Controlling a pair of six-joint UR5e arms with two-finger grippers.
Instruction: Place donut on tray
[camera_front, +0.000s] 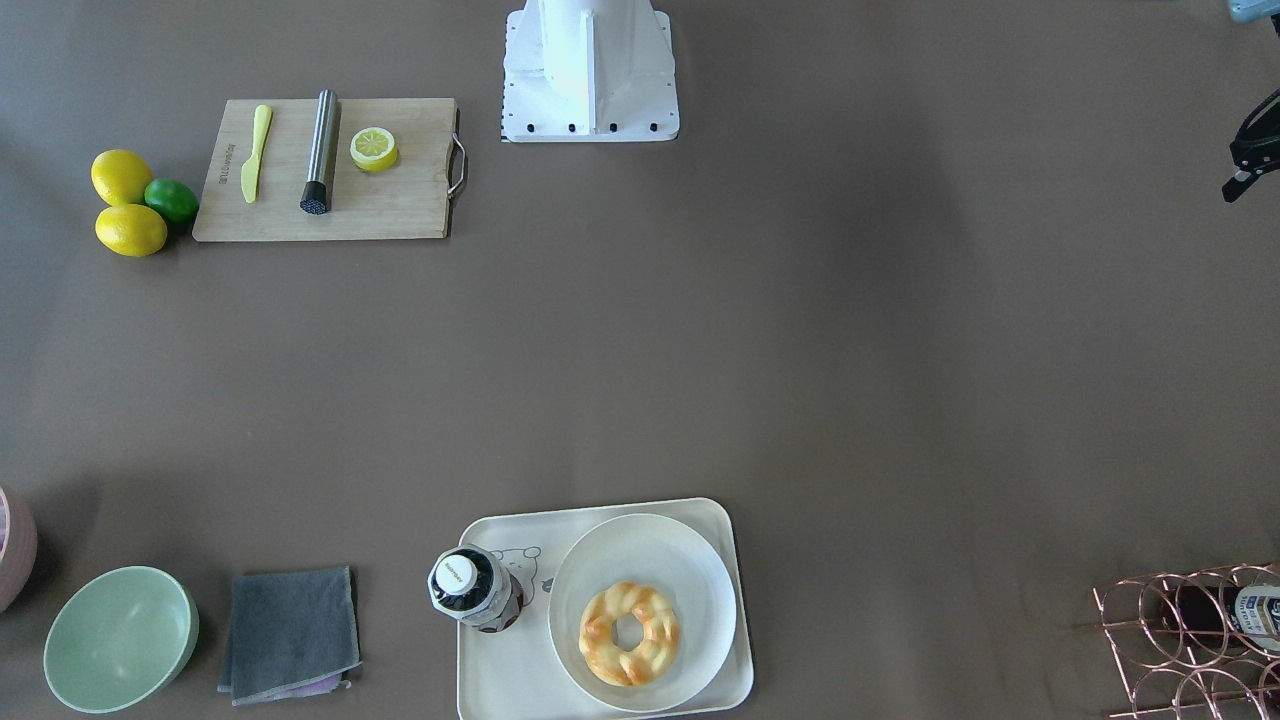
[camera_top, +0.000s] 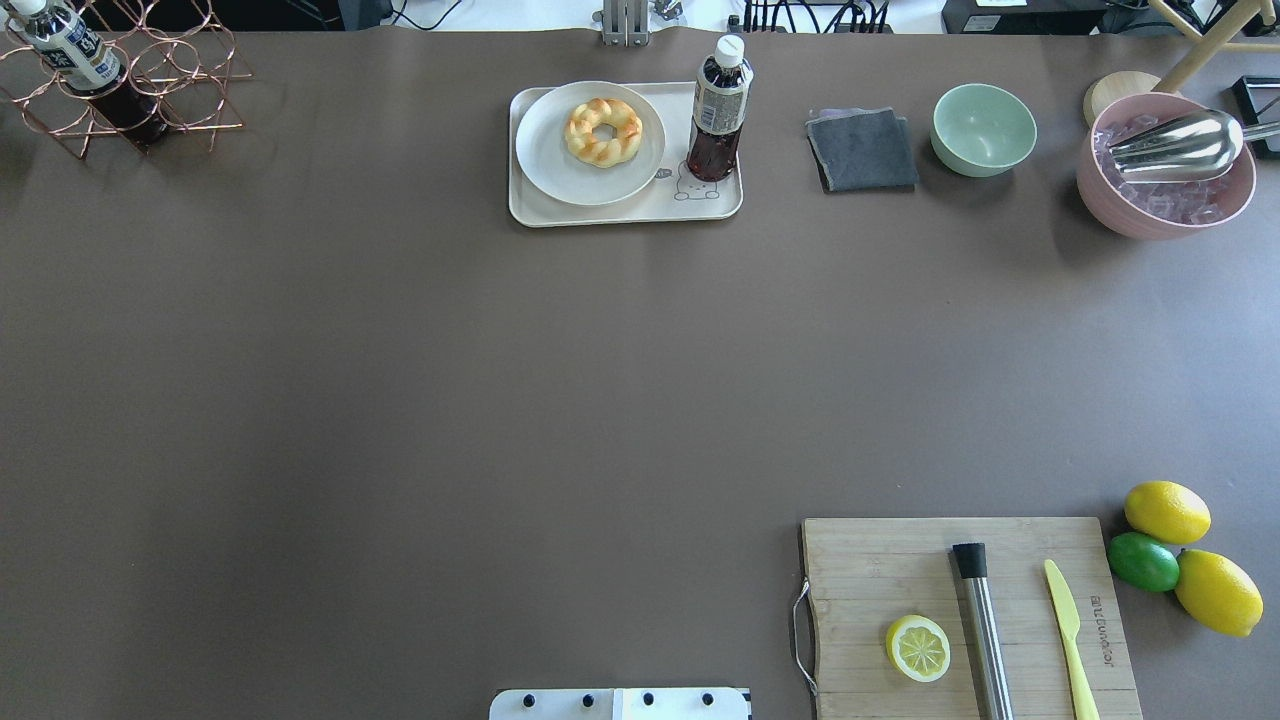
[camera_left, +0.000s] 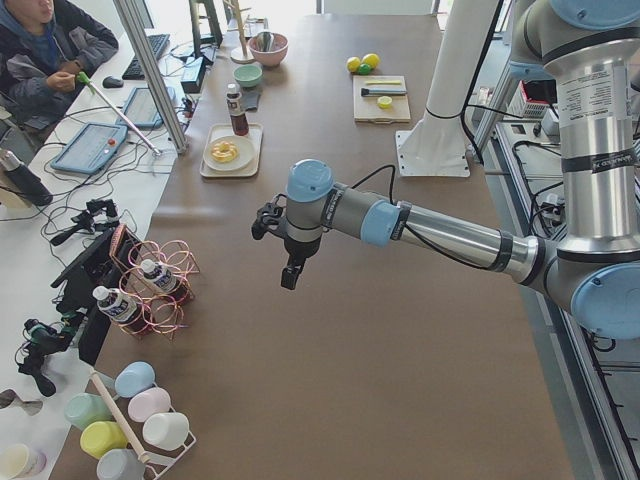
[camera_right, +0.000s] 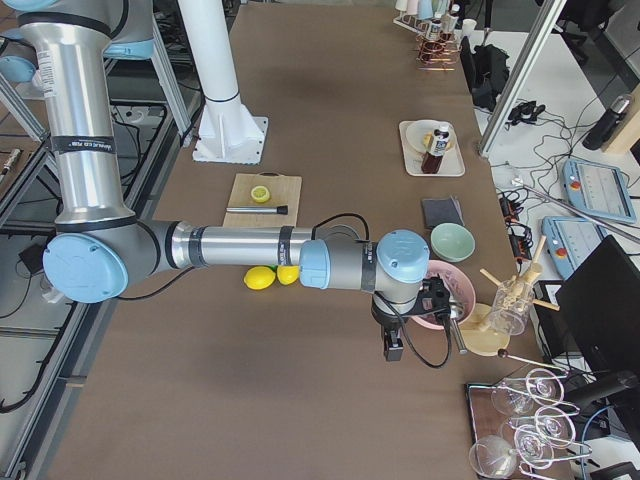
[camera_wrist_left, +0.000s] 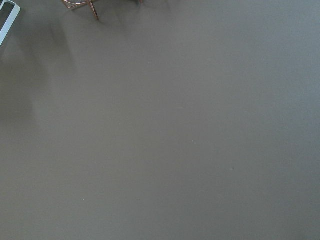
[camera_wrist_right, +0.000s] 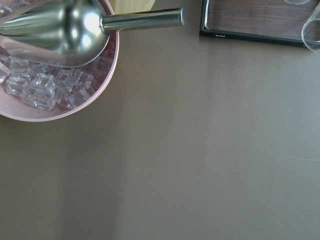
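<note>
The donut (camera_top: 603, 131), a braided golden ring with orange-brown patches, lies on a round white plate (camera_top: 545, 160). The plate sits on the cream-white tray (camera_top: 620, 212) at the table's far edge, and a dark drink bottle (camera_top: 717, 110) stands on the tray beside it. The donut also shows in the front view (camera_front: 629, 634). My left gripper (camera_left: 288, 275) hangs above bare table, far from the tray. My right gripper (camera_right: 393, 350) hangs near the pink ice bowl. I cannot tell whether either gripper is open or shut. Both wrist views show no fingers.
A wooden cutting board (camera_top: 900, 570) holds a lemon half (camera_top: 918, 648), a steel muddler and a yellow knife. Lemons and a lime (camera_top: 1143, 561) lie beside it. A grey cloth (camera_top: 862, 150), a green bowl (camera_top: 984, 128), a pink ice bowl (camera_top: 1165, 210) and a wire rack (camera_top: 120, 90) line the far edge.
</note>
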